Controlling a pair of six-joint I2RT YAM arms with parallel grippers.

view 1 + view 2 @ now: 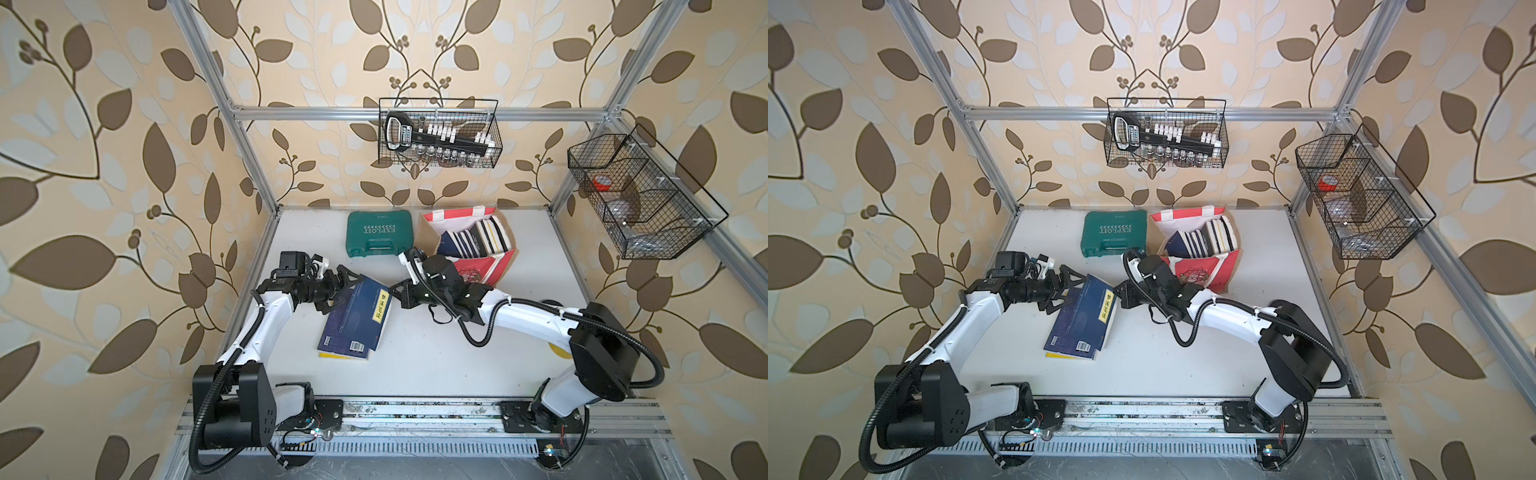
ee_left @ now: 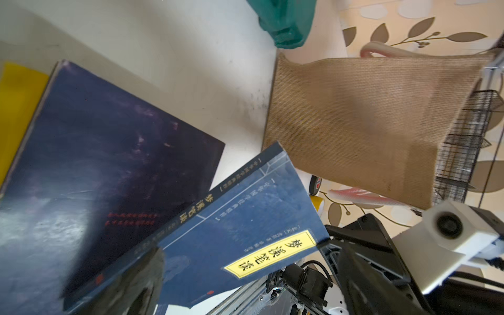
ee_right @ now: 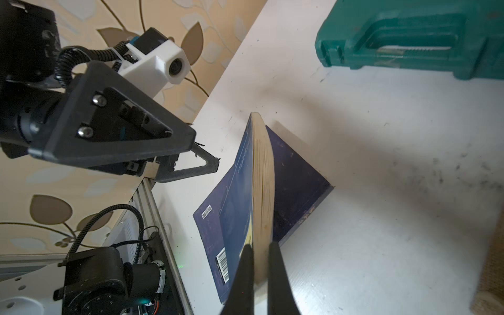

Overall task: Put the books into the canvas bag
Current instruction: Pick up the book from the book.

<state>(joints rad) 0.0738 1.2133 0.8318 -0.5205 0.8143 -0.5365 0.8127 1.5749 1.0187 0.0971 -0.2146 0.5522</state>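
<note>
Three books are lying stacked on the bench (image 1: 436,365): right fingers (image 3: 244,278) are clenching the page edge of the top blue book (image 1: 365,311), holding it tilted above the navy book (image 1: 340,328) and yellow book (image 1: 336,354). Left fingers (image 3: 62,131) are hanging spread wide just beside its spine. More books (image 1: 478,239) are standing inside the canvas bag (image 1: 486,266) behind.

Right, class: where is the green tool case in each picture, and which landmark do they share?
Top view: green tool case at the back, beside the canvas bag.
Top view: the case, same spot.
Left wrist: the case, cropped, near the bag's jute side.
Right wrist: the case, beyond the blue book.
Landmark: that blue book, in all four.
</note>
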